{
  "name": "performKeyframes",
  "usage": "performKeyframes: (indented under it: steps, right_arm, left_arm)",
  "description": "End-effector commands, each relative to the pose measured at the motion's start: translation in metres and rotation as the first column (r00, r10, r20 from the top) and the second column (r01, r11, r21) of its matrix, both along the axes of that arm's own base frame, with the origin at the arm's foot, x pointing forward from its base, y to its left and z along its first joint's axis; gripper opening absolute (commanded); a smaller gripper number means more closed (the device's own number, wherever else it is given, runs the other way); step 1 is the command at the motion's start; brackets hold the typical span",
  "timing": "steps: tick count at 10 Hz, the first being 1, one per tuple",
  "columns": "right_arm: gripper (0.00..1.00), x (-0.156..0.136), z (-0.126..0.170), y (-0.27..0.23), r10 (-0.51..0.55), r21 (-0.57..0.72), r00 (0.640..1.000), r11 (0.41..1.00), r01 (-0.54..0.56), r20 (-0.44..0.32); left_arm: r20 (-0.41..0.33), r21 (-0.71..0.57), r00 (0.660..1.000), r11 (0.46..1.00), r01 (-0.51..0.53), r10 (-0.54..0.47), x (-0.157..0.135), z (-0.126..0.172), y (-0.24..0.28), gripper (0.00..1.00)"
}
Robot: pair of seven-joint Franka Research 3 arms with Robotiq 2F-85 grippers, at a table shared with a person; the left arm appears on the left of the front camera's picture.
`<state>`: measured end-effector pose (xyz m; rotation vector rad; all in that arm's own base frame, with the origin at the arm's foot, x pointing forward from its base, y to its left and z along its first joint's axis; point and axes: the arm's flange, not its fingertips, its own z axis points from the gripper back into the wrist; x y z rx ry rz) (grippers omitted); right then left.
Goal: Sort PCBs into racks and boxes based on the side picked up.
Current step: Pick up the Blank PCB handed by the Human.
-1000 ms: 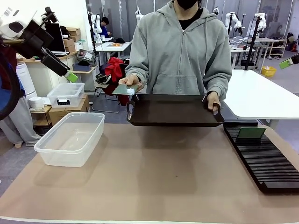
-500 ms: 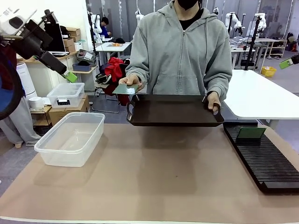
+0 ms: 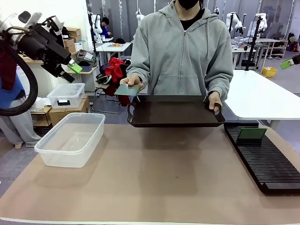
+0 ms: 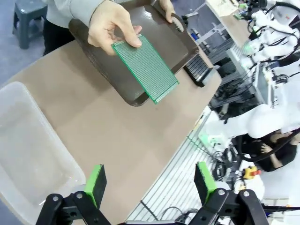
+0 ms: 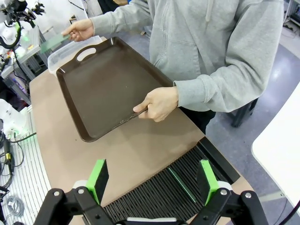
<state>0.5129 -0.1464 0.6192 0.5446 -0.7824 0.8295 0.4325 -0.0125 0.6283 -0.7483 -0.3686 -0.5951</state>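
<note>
- Left gripper [image 4: 150, 181] hangs left of the tray [image 3: 173, 112], fingers spread.
- A hand [image 4: 110, 23] holds a PCB [image 4: 145, 68] over the tray's left edge.
- Right gripper [image 5: 152, 181], fingers spread, hangs right of the tray.

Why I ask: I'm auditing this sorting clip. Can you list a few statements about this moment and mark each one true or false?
1. The person's hand holds a green PCB beside the brown tray. True.
2. The clear tub has a PCB in it. False: nothing lies in it.
3. A second PCB stands in the black rack. True.
4. The left gripper is shut on a PCB. False: it is open and holds nothing.
</note>
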Motion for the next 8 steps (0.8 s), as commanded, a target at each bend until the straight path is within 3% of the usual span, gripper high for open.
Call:
performKeyframes:
  steps: [1,2,3,4,8]
  right_arm:
    - [1.0,0.0001,0.0002,0.0027,0.006,0.014,1.0,1.0,-0.006,0.0]
    - [1.0,0.0001,0.0002,0.0027,0.006,0.014,1.0,1.0,-0.006,0.0]
    - [1.0,0.0001,0.0002,0.0027,0.006,0.014,1.0,1.0,-0.006,0.0]
    - [1.0,0.0001,0.0002,0.0027,0.006,0.014,1.0,1.0,-0.006,0.0]
    - [1.0,0.0001,0.0002,0.0027,0.006,0.014,1.0,1.0,-0.006,0.0]
  left_arm:
    - [-0.1,-0.095,0.995,0.995,-0.03,0.02,0.0071,-0.0048,-0.0007,1.0]
    - [-0.096,-0.097,0.995,0.995,-0.036,0.027,0.0086,-0.0099,-0.0065,1.0]
    - [-0.033,0.012,0.999,0.999,0.043,-0.042,0.0078,-0.011,-0.0043,1.0]
    - [-0.071,-0.073,0.997,0.997,-0.011,0.006,0.0084,-0.0125,-0.0007,1.0]
    - [-0.067,-0.05,0.998,0.999,-0.015,0.012,0.0102,-0.0145,-0.0029,1.0]
